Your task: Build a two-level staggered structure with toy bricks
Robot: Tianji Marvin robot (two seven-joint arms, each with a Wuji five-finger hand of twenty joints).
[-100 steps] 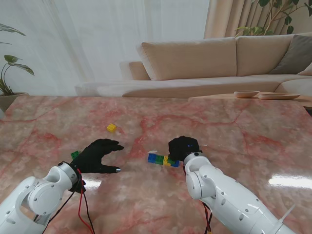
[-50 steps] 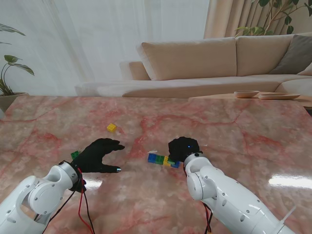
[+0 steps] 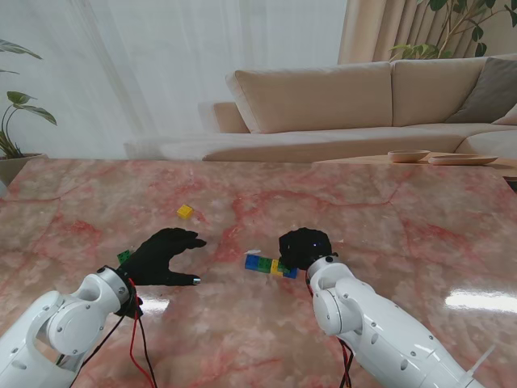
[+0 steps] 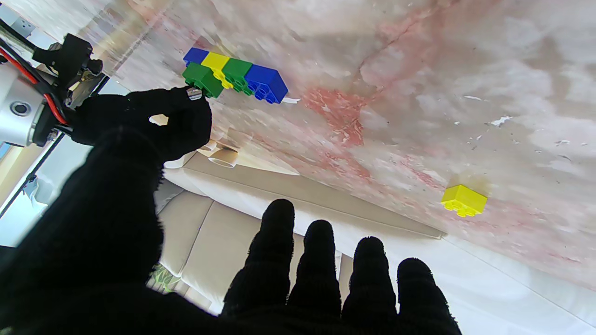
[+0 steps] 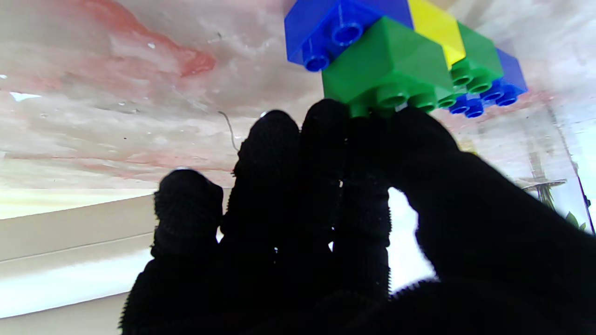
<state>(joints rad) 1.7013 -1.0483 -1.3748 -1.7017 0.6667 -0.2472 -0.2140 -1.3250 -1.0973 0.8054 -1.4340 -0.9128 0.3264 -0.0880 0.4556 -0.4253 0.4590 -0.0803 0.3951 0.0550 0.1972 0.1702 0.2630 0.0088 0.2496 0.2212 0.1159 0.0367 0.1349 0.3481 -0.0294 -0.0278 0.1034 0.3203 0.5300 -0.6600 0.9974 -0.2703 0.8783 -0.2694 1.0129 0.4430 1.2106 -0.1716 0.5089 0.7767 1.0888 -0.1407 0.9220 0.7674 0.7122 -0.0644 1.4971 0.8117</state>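
A row of blue, yellow, green and blue bricks (image 3: 269, 264) lies on the marble table (image 3: 388, 218) in front of me. A second green brick (image 5: 391, 70) sits on top at the row's right end, straddling the blue brick (image 5: 335, 18) under it. My right hand (image 3: 304, 246) is over that end, its fingertips (image 5: 326, 125) and thumb closed against the green brick's (image 4: 202, 79) studded top. My left hand (image 3: 166, 255) hovers open to the left of the row, fingers (image 4: 321, 260) spread and holding nothing.
A loose yellow brick (image 3: 185, 212) lies farther from me, to the left of the row, and shows in the left wrist view (image 4: 463, 200). A small green brick (image 3: 123, 256) sits beside my left wrist. A beige sofa (image 3: 323, 105) stands beyond the table.
My right forearm has shifted very slightly to the right while the hand stays on the green brick. The left hand and the bricks have not moved.
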